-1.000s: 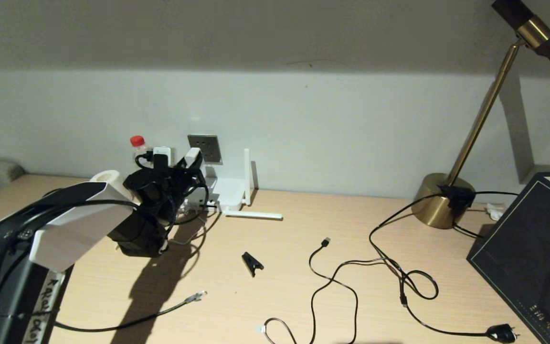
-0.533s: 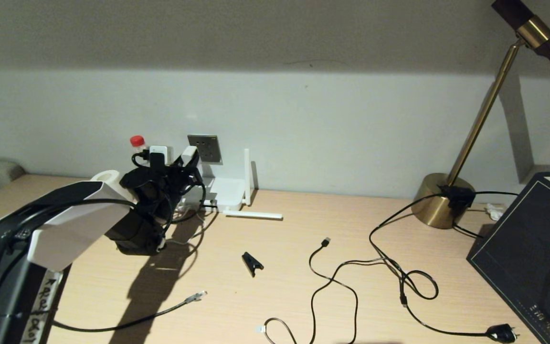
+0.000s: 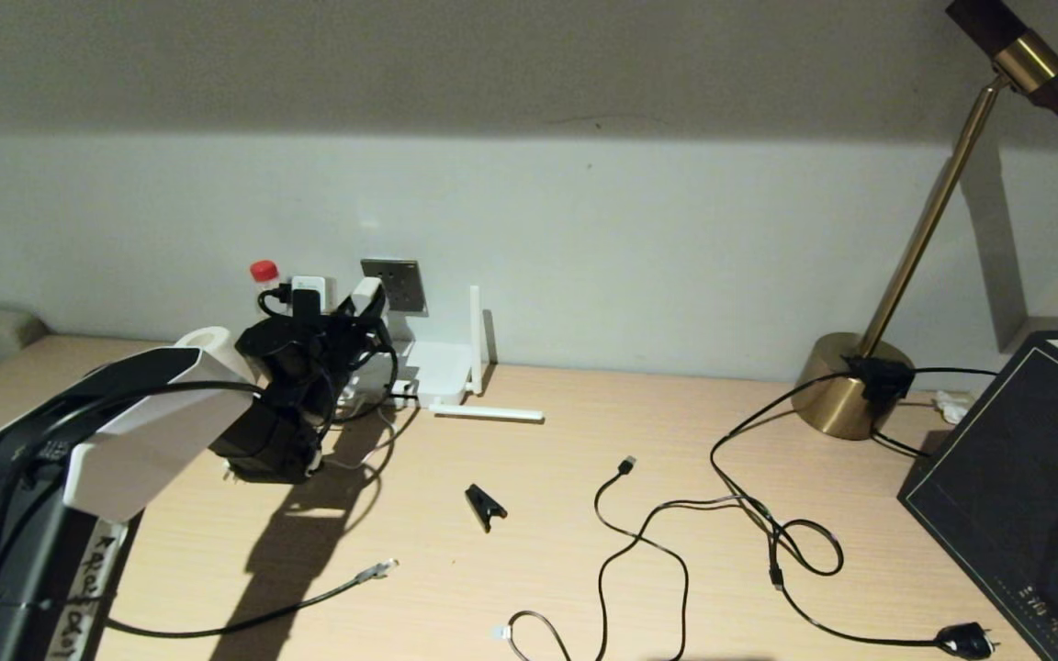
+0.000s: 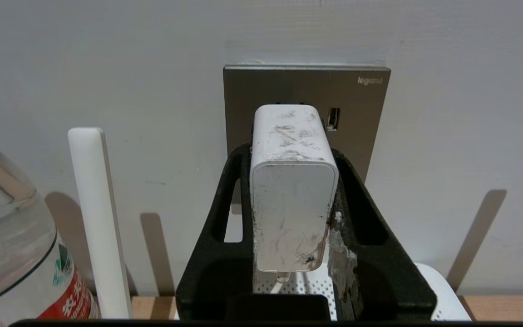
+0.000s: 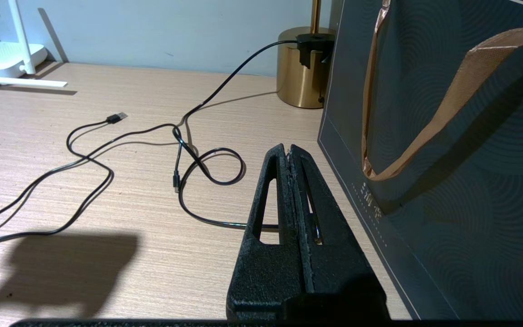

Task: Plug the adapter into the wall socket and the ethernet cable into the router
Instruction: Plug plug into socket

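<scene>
My left gripper (image 4: 292, 152) is shut on the white adapter (image 4: 293, 181) and holds it level. The adapter's far end sits right at the grey wall socket (image 4: 361, 104); its pins are hidden. In the head view the adapter (image 3: 366, 296) is just left of the wall socket (image 3: 398, 283). The white router (image 3: 442, 367) lies on the desk under the socket, one antenna upright and one flat. The ethernet cable (image 3: 309, 601) lies loose on the near desk, its clear plug (image 3: 377, 571) free. My right gripper (image 5: 290, 150) is shut and empty, high over the desk beside a bag.
A red-capped bottle (image 3: 264, 275) stands left of the socket. A black clip (image 3: 485, 505), a USB-tipped cable (image 3: 625, 465) and a mains-plug cable (image 3: 965, 640) lie mid-desk. A brass lamp base (image 3: 850, 386) and a dark paper bag (image 3: 1016, 477) stand at the right.
My left arm has shifted slightly near the wall, the adapter still in its grip. Everything else is unchanged.
</scene>
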### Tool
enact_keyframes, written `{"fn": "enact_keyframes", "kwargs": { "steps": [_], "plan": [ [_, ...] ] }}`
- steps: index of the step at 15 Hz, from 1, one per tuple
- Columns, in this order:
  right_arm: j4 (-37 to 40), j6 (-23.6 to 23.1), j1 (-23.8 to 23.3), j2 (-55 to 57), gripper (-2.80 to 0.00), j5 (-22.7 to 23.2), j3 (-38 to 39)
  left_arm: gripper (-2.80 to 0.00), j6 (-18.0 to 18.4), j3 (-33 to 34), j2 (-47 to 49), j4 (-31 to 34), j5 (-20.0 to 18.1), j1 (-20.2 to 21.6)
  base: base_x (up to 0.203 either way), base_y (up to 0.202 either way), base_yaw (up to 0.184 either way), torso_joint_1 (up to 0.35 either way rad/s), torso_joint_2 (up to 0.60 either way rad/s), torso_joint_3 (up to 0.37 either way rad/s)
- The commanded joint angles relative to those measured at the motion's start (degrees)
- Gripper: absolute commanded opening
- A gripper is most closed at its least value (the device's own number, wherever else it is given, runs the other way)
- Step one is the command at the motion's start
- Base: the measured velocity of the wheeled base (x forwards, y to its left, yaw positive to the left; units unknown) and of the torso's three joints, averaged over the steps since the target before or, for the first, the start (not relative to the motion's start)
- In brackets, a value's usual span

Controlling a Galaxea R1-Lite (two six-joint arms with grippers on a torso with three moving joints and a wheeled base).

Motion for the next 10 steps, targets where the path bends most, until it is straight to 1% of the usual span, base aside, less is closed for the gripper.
{"fn": "enact_keyframes", "kwargs": {
  "steps": [1, 10],
  "plan": [
    [0.0, -0.1, 0.0, 0.1, -2.80, 0.0, 2.0, -2.80, 0.0, -1.5, 0.9, -0.1, 0.0, -0.1, 0.000, 0.000, 0.000, 0.000, 0.00, 0.000],
    [0.0, 0.0, 0.0, 0.1, -2.80, 0.0, 2.0, -2.80, 0.0, -1.9, 1.4, 0.0, 0.0, -0.3, 0.000, 0.000, 0.000, 0.000, 0.00, 0.000]
  ]
}}
